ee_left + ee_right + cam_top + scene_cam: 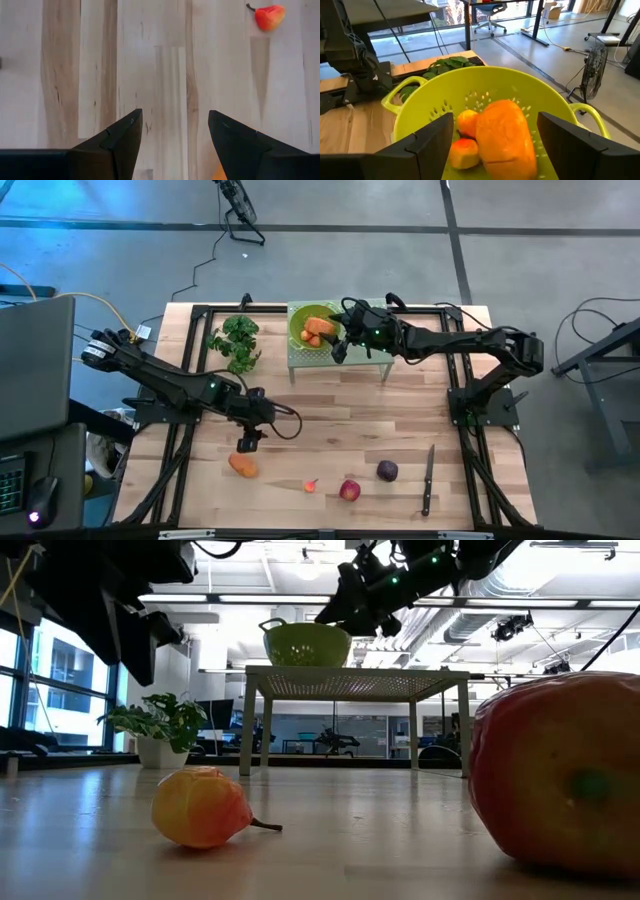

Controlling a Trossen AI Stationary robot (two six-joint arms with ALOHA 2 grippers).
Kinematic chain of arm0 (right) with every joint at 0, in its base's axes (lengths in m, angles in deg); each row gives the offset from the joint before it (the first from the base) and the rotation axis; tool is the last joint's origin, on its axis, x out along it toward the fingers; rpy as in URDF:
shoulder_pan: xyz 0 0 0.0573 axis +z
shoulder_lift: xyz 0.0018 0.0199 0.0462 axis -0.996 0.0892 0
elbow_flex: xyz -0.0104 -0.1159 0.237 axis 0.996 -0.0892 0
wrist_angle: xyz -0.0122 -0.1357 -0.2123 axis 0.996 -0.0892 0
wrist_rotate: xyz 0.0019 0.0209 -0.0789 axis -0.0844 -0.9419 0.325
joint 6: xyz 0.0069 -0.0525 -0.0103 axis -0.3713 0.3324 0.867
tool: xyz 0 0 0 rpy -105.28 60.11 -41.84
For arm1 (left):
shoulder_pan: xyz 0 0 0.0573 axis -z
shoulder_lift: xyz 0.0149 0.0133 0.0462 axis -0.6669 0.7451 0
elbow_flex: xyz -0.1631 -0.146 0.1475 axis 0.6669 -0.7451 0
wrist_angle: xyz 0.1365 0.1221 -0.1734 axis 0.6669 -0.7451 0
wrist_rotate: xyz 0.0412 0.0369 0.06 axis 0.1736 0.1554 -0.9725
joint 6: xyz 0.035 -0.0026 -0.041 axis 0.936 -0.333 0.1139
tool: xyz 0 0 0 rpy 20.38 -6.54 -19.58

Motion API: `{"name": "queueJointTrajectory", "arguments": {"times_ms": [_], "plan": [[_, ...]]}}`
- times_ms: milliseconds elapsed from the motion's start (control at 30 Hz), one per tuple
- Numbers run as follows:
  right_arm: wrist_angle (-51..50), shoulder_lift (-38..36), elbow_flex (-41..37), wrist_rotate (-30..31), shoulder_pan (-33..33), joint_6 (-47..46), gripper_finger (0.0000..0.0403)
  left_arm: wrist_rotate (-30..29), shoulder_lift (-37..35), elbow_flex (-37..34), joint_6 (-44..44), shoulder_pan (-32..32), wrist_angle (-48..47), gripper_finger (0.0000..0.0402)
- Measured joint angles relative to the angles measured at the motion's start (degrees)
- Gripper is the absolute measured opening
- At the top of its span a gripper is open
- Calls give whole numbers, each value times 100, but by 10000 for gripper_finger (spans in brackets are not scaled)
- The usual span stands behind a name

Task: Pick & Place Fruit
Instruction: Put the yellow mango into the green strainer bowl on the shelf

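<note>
Orange fruit (506, 134) lies dropped in the colander (420, 110) beneath spread right jaws; left gripper (172, 135), jaws spread, hovers above worktop (150, 60) fruit.

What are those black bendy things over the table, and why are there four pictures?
They are two robot arms, each ending in a two-finger gripper. One picture looks down from above, one looks across from table height, and two come from cameras on the arms' wrists.

The right gripper is open over a green colander that stands on a small green stand. Orange fruit lies inside; nothing is held.

The left gripper is open too, hanging empty above an orange fruit on the wooden table.

Also on the table: a tiny orange-red bit, a red apple, a dark purple plum, a black-handled knife and a leafy green plant.
</note>
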Motion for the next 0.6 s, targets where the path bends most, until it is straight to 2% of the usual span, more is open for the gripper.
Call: {"name": "queueJointTrajectory", "arguments": {"times_ms": [200,400,600], "plan": [[-88,-356,0,-2,52,238,281,34,-2,0,-293,2,-4,223],[-860,-1022,0,-22,55,231,281,557,-6,0,554,17,0,223],[-1807,-1703,1,-55,132,194,281,573,-6,0,693,0,59,223]]}}
